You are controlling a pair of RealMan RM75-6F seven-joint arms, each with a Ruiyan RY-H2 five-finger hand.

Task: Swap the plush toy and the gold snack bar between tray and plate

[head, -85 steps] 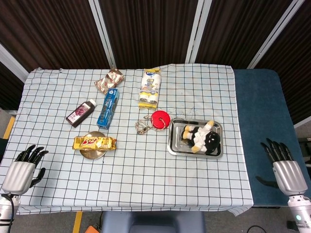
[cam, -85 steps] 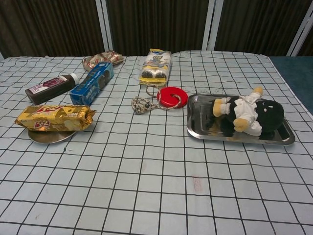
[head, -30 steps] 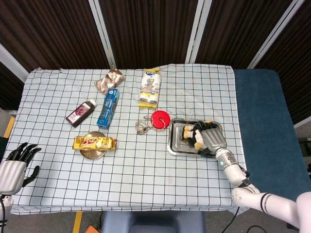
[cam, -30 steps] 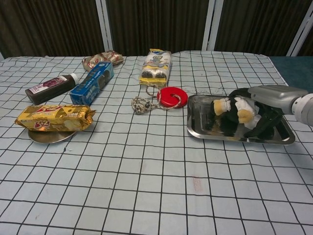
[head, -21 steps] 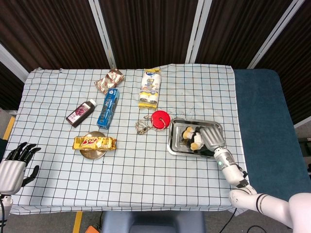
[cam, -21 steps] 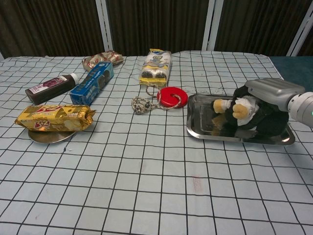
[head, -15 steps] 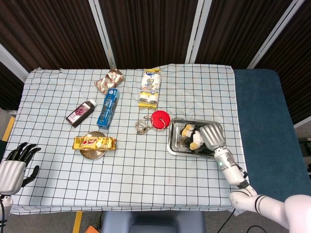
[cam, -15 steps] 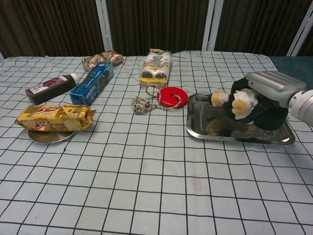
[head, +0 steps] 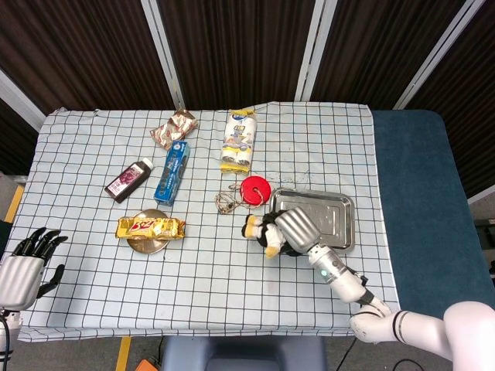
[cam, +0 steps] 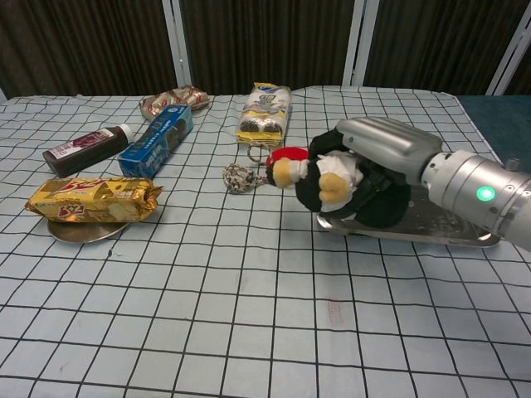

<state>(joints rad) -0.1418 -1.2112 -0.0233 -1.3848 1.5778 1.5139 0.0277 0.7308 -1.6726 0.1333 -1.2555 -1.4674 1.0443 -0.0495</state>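
My right hand grips the plush toy, lifted clear of the tray behind it (gold snack bar untouched on its plate).

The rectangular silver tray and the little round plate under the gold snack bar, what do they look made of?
The rectangular silver tray looks like polished metal, likely steel: it is shiny with a raised rim. The small round plate under the gold snack bar looks like duller brass-toned metal, though the bar covers its middle, so that is less sure.
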